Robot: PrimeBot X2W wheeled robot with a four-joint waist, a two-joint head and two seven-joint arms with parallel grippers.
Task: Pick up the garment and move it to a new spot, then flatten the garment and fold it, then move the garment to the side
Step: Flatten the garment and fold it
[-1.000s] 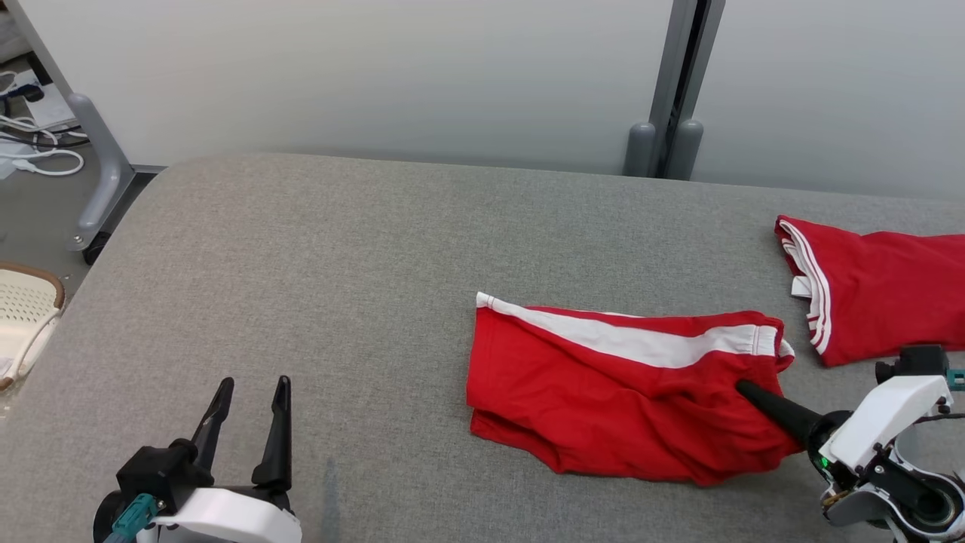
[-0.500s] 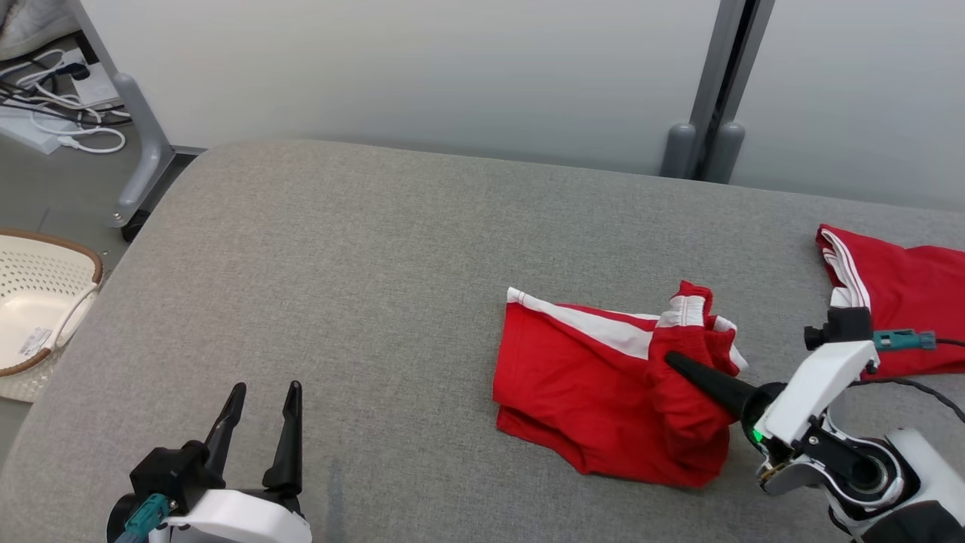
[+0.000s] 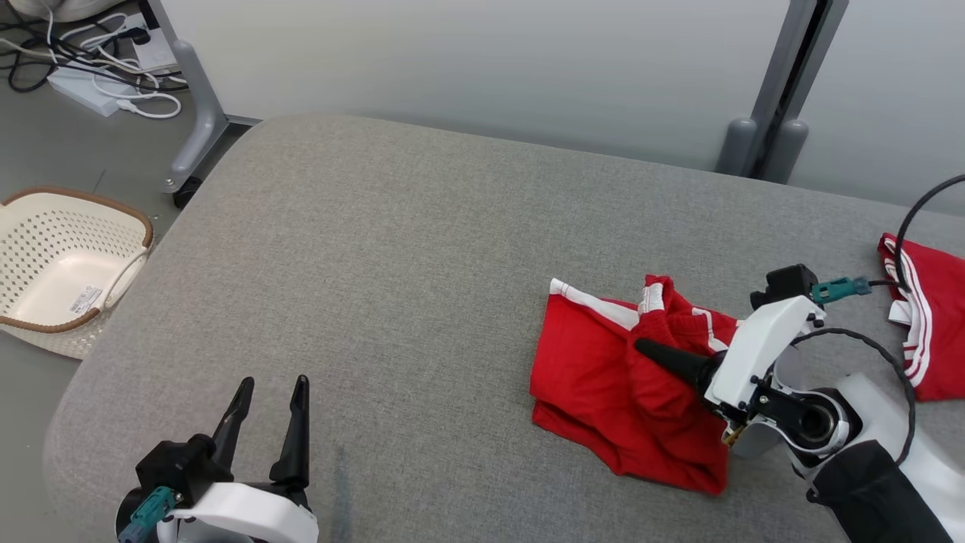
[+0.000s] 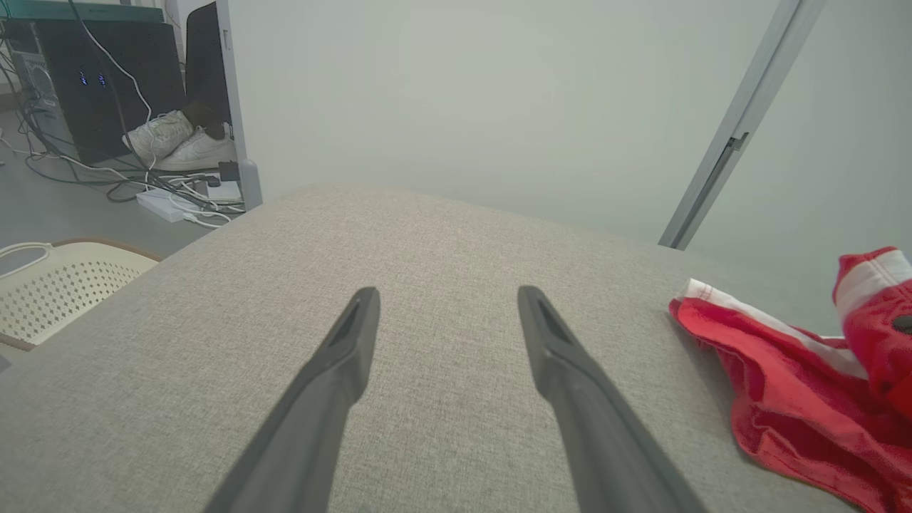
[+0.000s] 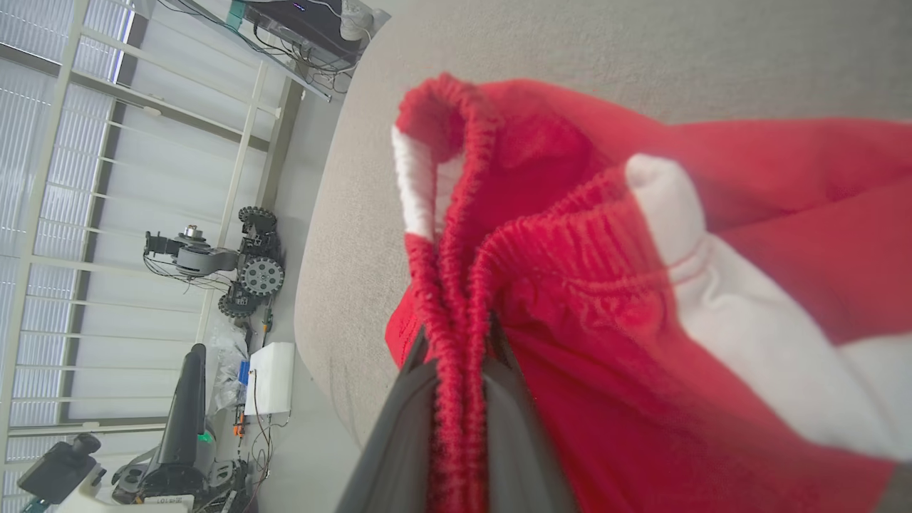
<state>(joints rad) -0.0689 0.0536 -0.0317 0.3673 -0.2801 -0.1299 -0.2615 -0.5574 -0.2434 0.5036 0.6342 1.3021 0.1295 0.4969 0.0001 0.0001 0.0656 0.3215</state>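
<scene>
The garment point(image 3: 603, 377) is a pair of red shorts with a white side stripe, lying right of centre on the grey table point(image 3: 392, 249). My right gripper point(image 3: 641, 348) is shut on its elastic waistband, which bunches up over the rest of the cloth. In the right wrist view the gathered red waistband point(image 5: 456, 335) is pinched between the two dark fingers point(image 5: 399, 427). My left gripper point(image 3: 271, 388) stands open over bare table at the lower left, far from the shorts. The left wrist view has its spread fingers point(image 4: 342, 356) over grey fabric, with the garment point(image 4: 791, 385) at the right edge.
A second red garment with white stripes point(image 3: 927, 332) lies at the table's far right edge. A cream perforated basket point(image 3: 60, 264) sits on the floor to the left. Cables and a power strip point(image 3: 98, 83) lie on the floor beyond the table's rounded left corner.
My right gripper has dragged the waistband leftward over the shorts, bunching the right half. The head camera has also swung, shifting the scene rightward. My left gripper stays open.
</scene>
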